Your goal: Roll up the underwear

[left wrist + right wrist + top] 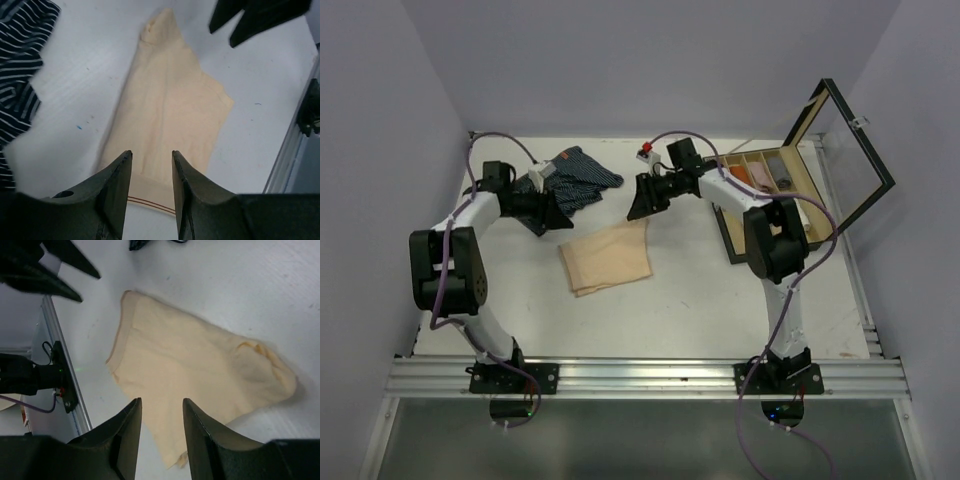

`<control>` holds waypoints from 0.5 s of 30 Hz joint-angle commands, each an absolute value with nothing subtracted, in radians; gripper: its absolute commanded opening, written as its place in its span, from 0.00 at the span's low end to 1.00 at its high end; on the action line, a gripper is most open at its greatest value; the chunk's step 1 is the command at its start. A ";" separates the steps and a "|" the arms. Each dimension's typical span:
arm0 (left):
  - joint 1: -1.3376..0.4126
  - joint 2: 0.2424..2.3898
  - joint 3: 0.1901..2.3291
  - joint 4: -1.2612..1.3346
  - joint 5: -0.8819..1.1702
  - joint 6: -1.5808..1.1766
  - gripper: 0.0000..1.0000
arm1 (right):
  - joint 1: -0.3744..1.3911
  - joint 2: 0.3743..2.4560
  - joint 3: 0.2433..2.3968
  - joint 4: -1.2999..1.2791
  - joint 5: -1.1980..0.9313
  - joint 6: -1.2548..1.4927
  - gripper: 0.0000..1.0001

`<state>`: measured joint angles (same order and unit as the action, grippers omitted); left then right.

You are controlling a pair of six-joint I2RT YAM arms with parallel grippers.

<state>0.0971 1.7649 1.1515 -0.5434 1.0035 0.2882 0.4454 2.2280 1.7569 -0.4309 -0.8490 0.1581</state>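
The beige underwear [607, 257] lies flat in the middle of the table; it also shows in the left wrist view [170, 105] and the right wrist view [195, 375]. The navy striped underwear [578, 178] lies crumpled at the back left, also seen in the left wrist view [20, 75]. A pink-and-white piece [760, 177] sits in the wooden box. My left gripper [552, 213] is open and empty above the beige cloth's left side [151, 155]. My right gripper [642, 200] is open and empty above its far right corner [161, 402].
A compartmented wooden box [800, 200] with its glass lid [855, 150] raised stands at the back right. A small red-and-white part is mounted on my right wrist. The metal rail [650, 375] runs along the near edge.
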 commanded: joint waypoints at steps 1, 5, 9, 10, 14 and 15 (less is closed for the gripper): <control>0.089 1.778 1.207 -0.485 0.855 0.290 0.41 | 0.506 2.085 1.680 -0.552 -0.833 0.118 0.42; 0.072 1.873 1.235 -0.469 0.760 0.324 0.38 | 0.535 2.097 1.536 -0.543 -0.761 0.147 0.38; 0.032 1.916 1.246 -0.511 0.695 0.385 0.35 | 0.532 2.147 1.540 -0.603 -0.701 0.120 0.37; 0.014 1.920 1.243 -0.524 0.677 0.414 0.34 | 0.531 2.158 1.551 -0.621 -0.687 0.112 0.37; -0.031 1.901 1.171 -0.603 0.632 0.511 0.30 | 0.522 2.244 1.620 -0.664 -0.635 0.071 0.36; -0.037 1.888 1.151 -0.610 0.624 0.521 0.30 | 0.514 2.262 1.643 -0.678 -0.620 0.060 0.36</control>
